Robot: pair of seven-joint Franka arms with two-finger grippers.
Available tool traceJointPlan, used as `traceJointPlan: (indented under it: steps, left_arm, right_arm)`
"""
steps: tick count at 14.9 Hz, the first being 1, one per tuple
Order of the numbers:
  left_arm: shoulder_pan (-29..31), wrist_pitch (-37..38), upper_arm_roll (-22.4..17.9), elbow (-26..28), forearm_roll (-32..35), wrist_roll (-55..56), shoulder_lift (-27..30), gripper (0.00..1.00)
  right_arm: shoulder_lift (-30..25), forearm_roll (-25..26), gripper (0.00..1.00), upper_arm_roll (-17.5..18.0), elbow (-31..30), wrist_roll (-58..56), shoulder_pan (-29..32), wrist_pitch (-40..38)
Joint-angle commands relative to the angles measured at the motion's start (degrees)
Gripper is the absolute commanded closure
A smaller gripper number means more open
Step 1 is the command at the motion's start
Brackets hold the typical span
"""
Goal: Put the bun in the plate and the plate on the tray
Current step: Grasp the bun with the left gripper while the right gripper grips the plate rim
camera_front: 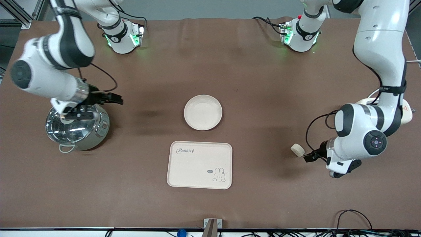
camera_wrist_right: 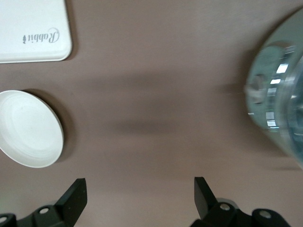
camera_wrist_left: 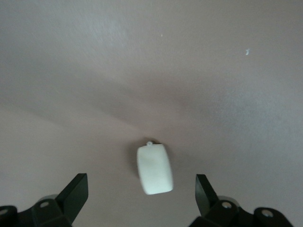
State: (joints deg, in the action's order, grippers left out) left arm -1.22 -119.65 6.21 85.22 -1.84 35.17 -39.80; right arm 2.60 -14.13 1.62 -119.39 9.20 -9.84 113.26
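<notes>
Left gripper jaws wide beside bun, right gripper jaws wide, empty

One bun, one plate, one tray, one lidded steel pot, two arms.

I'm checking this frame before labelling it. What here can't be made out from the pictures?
- Front view: the left gripper fingertips beside the bun are too small to judge.
- Front view: the right gripper over the pot is hidden by its own wrist.
- Right wrist view: the pot is blurred and cut off by the edge.
- Front view: the white object is hidden by the left arm.
</notes>
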Motion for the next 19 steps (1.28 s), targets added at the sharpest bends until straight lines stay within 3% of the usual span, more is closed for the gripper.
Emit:
traceJointPlan:
  steps: [1,5,7,10,12,15,19]
  left_arm:
    - [-0.98,-2.77,0.21,1.26,-1.85,4.63,-1.41,0.0]
    - [-1.07,-5.23,0.29,2.41,-2.81,5.61,-4.05,0.06]
    - [-1.15,-5.85,0.29,2.58,-2.82,5.61,-5.02,0.2]
    - [-1.24,-5.86,0.29,2.76,-2.82,5.78,-5.46,0.48]
    - [-1.59,-5.33,0.29,3.2,-2.91,7.18,-4.85,0.59]
    - [-4.65,-4.71,1.61,3.64,-2.38,14.8,-4.23,0.68]
    - [-10.19,-1.65,3.36,3.38,-2.2,26.05,-1.68,0.68]
  right_arm:
    - [-0.24,-1.07,0.0,-0.48,-4.0,8.79,-8.76,6.6]
    - [6.17,-1.51,0.0,-0.39,-5.41,11.19,-13.79,15.65]
    - [10.56,-5.63,0.0,-0.48,-5.42,11.19,-16.51,21.01]
    - [14.7,-6.79,0.0,-0.48,-5.5,11.19,-20.12,27.08]
    - [16.46,-7.75,0.0,-0.48,-5.59,12.23,-22.22,29.81]
    - [19.09,-8.63,0.0,-0.57,-5.77,15.75,-27.06,35.43]
    - [21.83,-8.81,0.0,-0.48,-5.33,15.85,-27.95,39.23]
